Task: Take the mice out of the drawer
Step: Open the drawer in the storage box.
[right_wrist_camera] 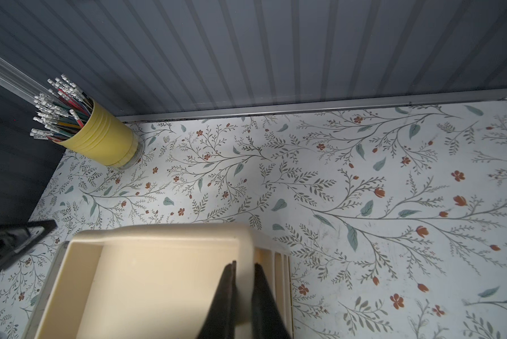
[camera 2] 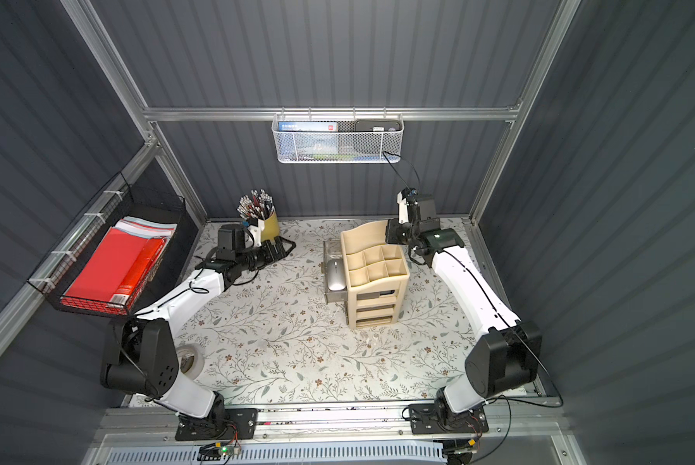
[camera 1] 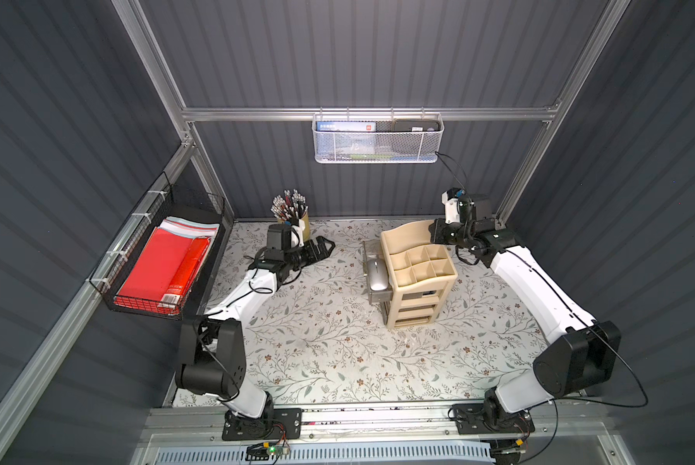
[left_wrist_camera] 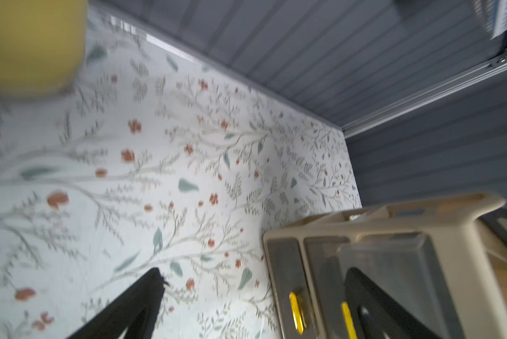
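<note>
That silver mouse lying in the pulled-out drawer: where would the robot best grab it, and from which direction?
Across its narrow sides, coming straight down from above. The silver mouse lies flat in the open drawer. The drawer's walls and the beige organizer beside it would likely block a sideways approach. The left tool, standing open on that side, looks best placed.
</note>
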Motion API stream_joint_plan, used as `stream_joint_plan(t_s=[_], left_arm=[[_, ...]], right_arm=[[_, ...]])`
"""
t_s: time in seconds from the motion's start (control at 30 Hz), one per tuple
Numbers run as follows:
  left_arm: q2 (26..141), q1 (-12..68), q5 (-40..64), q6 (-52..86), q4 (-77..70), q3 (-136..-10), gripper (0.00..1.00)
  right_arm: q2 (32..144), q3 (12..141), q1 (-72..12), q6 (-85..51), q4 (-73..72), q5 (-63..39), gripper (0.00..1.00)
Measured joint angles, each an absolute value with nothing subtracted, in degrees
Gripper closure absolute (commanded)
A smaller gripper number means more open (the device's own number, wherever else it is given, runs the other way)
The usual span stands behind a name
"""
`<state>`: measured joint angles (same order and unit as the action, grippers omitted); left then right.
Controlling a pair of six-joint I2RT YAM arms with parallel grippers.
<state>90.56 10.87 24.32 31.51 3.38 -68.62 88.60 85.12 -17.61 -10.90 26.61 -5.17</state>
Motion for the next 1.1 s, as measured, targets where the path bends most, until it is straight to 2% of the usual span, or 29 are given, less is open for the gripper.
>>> stream_joint_plan(t_s=[0.23, 0.43, 0.77, 1.1], left_arm=[[97.3, 22.1, 11.1, 24.9, 10.7, -88.3, 0.01], [104.9, 29.8, 0.8, 22.9, 19.5, -94.4, 0.01], [106.0, 32.1, -11.3, 23.8, 24.8, -96.2, 0.01], [102.7, 32.7, -11.4, 24.4, 28.8, -96.9, 0.01]], right_arm=[[88.6, 85.1, -17.6, -10.7, 26.6, -5.2, 1.00], [88.6, 85.1, -17.6, -10.7, 26.7, -5.2, 1.00], [88.8, 85.1, -17.6, -10.6, 26.7, -5.6, 1.00], [89.1, 85.4, -17.6, -10.5, 26.8, -5.7, 1.00]])
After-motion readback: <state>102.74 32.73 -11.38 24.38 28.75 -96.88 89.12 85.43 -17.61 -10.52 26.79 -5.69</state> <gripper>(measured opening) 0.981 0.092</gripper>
